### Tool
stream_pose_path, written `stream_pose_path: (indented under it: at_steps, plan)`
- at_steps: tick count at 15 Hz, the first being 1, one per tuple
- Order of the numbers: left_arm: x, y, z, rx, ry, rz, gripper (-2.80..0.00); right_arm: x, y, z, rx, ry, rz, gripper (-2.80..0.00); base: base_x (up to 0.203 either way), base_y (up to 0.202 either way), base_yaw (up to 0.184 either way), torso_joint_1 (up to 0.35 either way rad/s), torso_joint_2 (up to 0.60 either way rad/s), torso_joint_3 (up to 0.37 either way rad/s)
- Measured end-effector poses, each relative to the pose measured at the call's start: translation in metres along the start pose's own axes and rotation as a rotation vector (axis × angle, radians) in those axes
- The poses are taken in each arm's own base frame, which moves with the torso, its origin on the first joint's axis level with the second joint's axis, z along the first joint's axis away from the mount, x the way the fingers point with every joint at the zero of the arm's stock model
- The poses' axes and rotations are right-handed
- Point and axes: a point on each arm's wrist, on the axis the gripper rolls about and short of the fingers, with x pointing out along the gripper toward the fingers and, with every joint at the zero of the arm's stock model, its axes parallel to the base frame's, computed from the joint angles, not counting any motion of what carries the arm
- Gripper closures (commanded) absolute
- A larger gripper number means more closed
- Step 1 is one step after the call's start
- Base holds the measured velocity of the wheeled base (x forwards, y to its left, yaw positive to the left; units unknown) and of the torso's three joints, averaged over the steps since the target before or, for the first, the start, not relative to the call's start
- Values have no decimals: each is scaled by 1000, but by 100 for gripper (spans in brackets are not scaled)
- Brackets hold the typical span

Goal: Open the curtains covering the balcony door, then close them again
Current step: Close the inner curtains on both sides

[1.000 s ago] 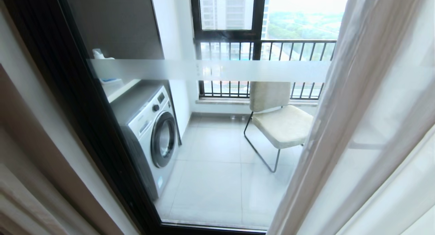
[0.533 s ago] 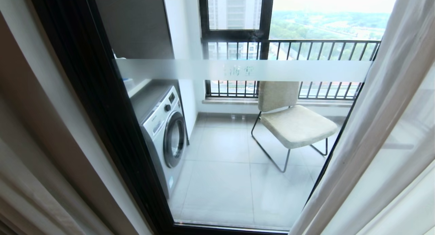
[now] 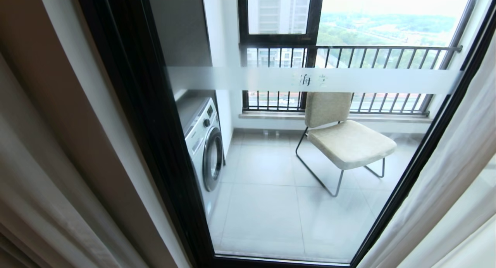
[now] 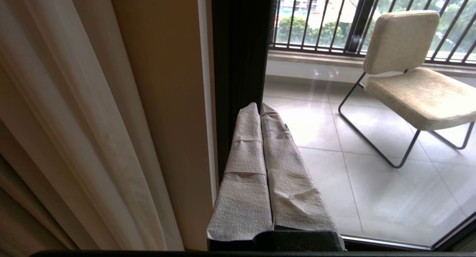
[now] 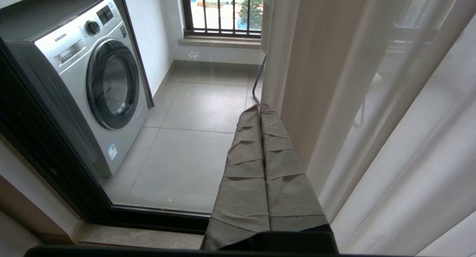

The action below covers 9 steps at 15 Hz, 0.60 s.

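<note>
The curtains hang parted at both sides: a pale beige drape (image 3: 35, 190) on the left and a sheer white layer (image 3: 445, 182) on the right. Between them the balcony door (image 3: 310, 82) shows its glass, frosted band and black frame (image 3: 155, 124). Neither gripper is in the head view. In the left wrist view my left gripper (image 4: 259, 106) is shut and empty, low before the door frame (image 4: 238, 63), with the beige curtain (image 4: 74, 119) beside it. In the right wrist view my right gripper (image 5: 259, 106) is shut and empty, close beside the right curtain (image 5: 372, 100), apart from it.
Behind the glass stand a washing machine (image 3: 203, 144) on the left and a beige chair (image 3: 348, 140) on the tiled balcony floor. A black railing (image 3: 368, 51) crosses the outer window. A brown wall strip (image 3: 77, 124) runs beside the door frame.
The whole head view has shifted to the right, so the camera has moved. The right curtain now covers less of the picture and the door's right frame edge shows.
</note>
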Motion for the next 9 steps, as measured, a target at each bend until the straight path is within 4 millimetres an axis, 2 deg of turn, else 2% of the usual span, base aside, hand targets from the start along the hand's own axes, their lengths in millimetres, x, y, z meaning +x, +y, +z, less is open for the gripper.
stream_pose_path:
  at_steps: [6,9]
  plan:
    - [0,0,0,0,0,0,0,0,0,0,0,0,0,0,0,188,0,0,3,1]
    - [0,0,0,0,0,0,0,0,0,0,0,0,1,0,0,60,3,3,5,2]
